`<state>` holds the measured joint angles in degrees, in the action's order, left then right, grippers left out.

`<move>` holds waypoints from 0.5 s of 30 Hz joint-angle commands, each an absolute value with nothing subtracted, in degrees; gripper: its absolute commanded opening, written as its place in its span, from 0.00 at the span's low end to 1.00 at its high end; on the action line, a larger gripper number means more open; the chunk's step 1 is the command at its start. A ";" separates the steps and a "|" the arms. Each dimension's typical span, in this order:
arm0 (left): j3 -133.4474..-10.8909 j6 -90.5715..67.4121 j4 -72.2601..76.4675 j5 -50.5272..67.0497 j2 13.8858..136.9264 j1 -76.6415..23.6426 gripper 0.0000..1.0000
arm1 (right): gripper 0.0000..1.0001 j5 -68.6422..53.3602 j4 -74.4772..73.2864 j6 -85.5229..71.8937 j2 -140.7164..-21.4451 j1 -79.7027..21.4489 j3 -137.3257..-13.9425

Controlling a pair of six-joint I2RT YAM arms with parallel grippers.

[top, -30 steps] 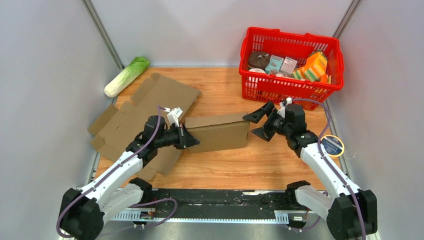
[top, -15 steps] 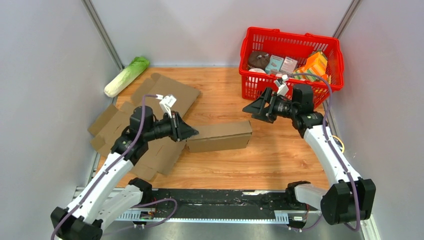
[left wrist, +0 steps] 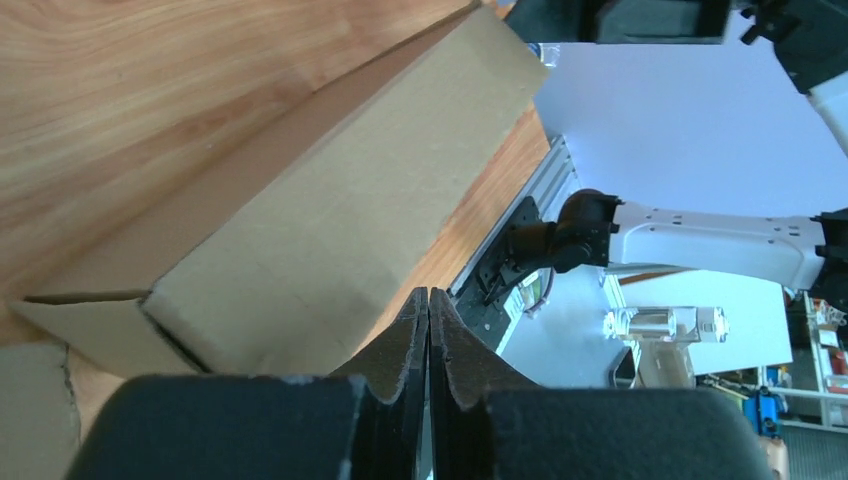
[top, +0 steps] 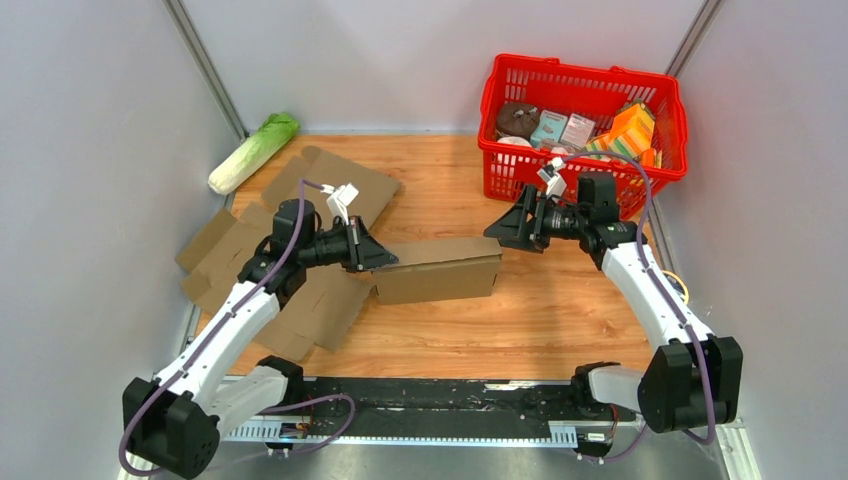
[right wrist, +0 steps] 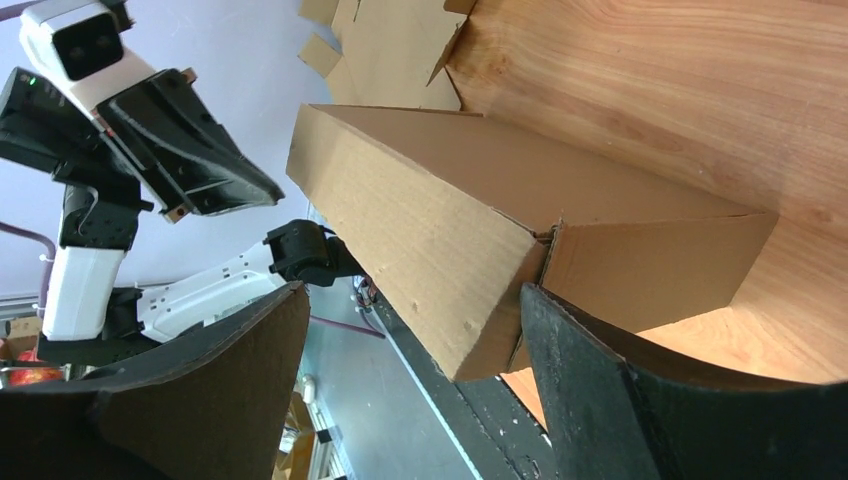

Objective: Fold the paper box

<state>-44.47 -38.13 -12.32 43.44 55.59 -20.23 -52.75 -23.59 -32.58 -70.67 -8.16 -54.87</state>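
The paper box [top: 437,270] lies mid-table. The left gripper [top: 391,261], jaws pressed together and empty, sits at its left end, likely bracing it. The right gripper [top: 498,230], jaws spread, faces the right end.

Left end of paper box [top: 445,272] behind left pincer [top: 386,259]

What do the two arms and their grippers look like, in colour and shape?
The left arm and right arm have white links with black joints. A purple cable runs along each. The left gripper and right gripper have black wedge-shaped fingers.
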 commanded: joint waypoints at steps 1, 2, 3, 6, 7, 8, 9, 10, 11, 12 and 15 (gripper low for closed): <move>-44.47 -38.23 -8.09 44.21 57.04 -18.37 0.07 | 0.84 -53.44 -24.08 -29.79 -70.75 -8.00 -54.32; -45.08 -38.15 -8.00 44.21 57.13 -18.20 0.07 | 0.84 -53.26 -24.17 -29.71 -71.01 -8.00 -54.40; -45.44 -37.71 -8.00 44.21 57.30 -18.02 0.07 | 0.82 -53.26 -24.08 -29.53 -71.28 -7.91 -54.40; -47.19 -36.40 -9.31 44.39 58.18 -17.40 0.07 | 0.77 -53.35 -24.17 -29.18 -71.72 -7.73 -54.23; -47.46 -35.86 -10.71 44.38 58.36 -17.05 0.07 | 0.76 -53.35 -24.17 -28.92 -71.72 -7.73 -54.14; -47.29 -35.60 -10.98 44.21 58.53 -16.79 0.07 | 0.75 -53.26 -24.26 -28.83 -71.89 -7.65 -53.62; -46.76 -35.51 -11.16 44.03 58.54 -16.44 0.07 | 0.72 -53.17 -24.26 -28.57 -72.07 -7.73 -53.27; -46.15 -35.59 -11.16 43.86 58.62 -16.17 0.07 | 0.72 -53.09 -24.00 -28.56 -72.16 -7.73 -52.91; -44.58 -35.60 -10.99 43.94 58.54 -15.74 0.06 | 0.70 -53.09 -23.73 -28.56 -72.33 -7.65 -51.78; -43.69 -35.33 -10.81 43.42 58.54 -15.65 0.06 | 0.69 -53.09 -23.38 -28.65 -72.33 -7.73 -51.16; -39.21 -34.81 -9.59 42.28 58.45 -15.38 0.05 | 0.66 -52.65 -20.84 -29.62 -72.42 -7.65 -47.74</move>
